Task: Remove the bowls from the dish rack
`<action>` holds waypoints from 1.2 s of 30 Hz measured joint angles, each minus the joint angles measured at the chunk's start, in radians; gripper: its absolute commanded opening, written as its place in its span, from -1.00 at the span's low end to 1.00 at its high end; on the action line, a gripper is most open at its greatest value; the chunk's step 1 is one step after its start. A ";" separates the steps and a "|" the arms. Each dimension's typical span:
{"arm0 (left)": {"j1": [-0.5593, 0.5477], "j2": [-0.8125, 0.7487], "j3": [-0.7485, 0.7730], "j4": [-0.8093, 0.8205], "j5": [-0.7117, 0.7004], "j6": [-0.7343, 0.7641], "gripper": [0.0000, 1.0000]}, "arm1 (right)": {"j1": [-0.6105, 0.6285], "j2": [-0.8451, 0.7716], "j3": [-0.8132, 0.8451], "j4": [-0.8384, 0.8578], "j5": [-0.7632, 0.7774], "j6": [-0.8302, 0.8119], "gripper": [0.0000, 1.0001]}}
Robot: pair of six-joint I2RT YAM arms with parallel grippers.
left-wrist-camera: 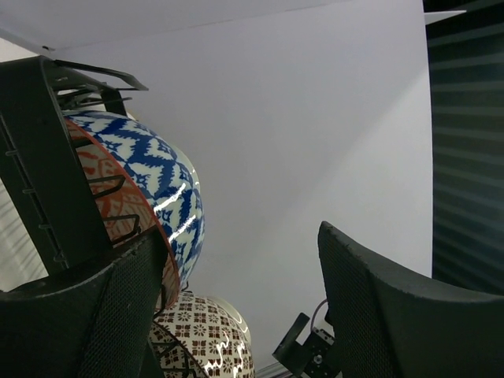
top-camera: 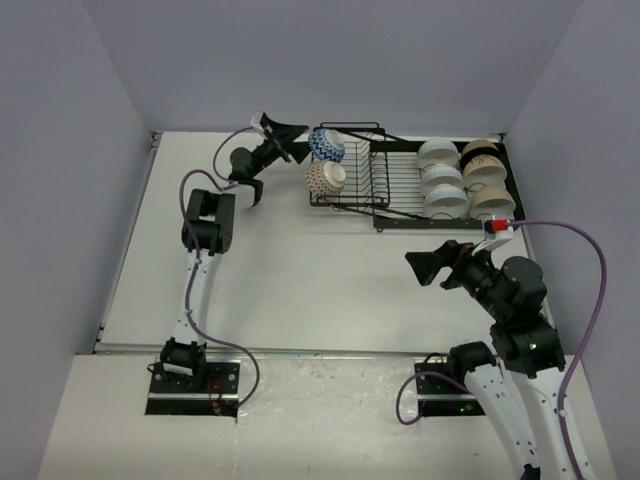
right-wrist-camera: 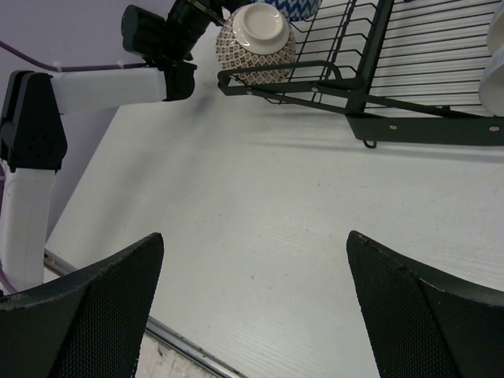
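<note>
The black wire dish rack (top-camera: pixel 372 192) stands at the back of the table. At its left end a blue-white zigzag bowl (top-camera: pixel 326 145) and a reddish-brown patterned bowl (top-camera: pixel 325 177) stand on edge. Three white bowls (top-camera: pixel 443 178) and three beige bowls (top-camera: pixel 487 175) fill its right section. My left gripper (top-camera: pixel 290 138) is open at the zigzag bowl (left-wrist-camera: pixel 161 169); one finger (left-wrist-camera: pixel 118 315) lies against the bowl's lower rim, the other stands well apart. The patterned bowl (left-wrist-camera: pixel 209 335) shows below. My right gripper (top-camera: pixel 425 268) hangs open and empty over bare table in front of the rack.
Grey walls close in the table on three sides. In the right wrist view my right gripper (right-wrist-camera: pixel 254 236) faces the rack's front rail (right-wrist-camera: pixel 409 102), the patterned bowl (right-wrist-camera: pixel 256 39) and the left arm (right-wrist-camera: pixel 102 87). A metal strip marks the table's near edge (top-camera: pixel 300 350).
</note>
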 measured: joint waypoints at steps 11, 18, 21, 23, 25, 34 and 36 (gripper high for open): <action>-0.009 0.069 0.068 0.019 -0.045 -0.024 0.36 | 0.000 0.001 0.000 0.000 -0.005 0.000 0.98; -0.015 0.088 0.095 0.022 -0.054 -0.026 0.14 | 0.000 0.001 0.000 0.000 -0.006 0.000 0.98; -0.021 0.100 0.121 0.022 -0.053 -0.026 0.07 | 0.000 0.001 0.000 0.000 -0.006 0.000 0.98; -0.026 0.102 0.126 0.023 -0.053 -0.026 0.04 | 0.000 0.001 0.000 0.001 -0.008 0.000 0.98; -0.028 0.102 0.127 0.025 -0.053 -0.026 0.01 | 0.000 0.001 0.000 0.001 -0.010 0.000 0.98; -0.038 0.116 0.131 0.026 -0.056 -0.026 -0.46 | 0.000 0.001 0.000 0.001 -0.010 0.000 0.98; -0.039 0.121 0.131 0.025 -0.056 -0.026 -0.49 | 0.000 0.001 0.000 0.001 -0.010 0.000 0.98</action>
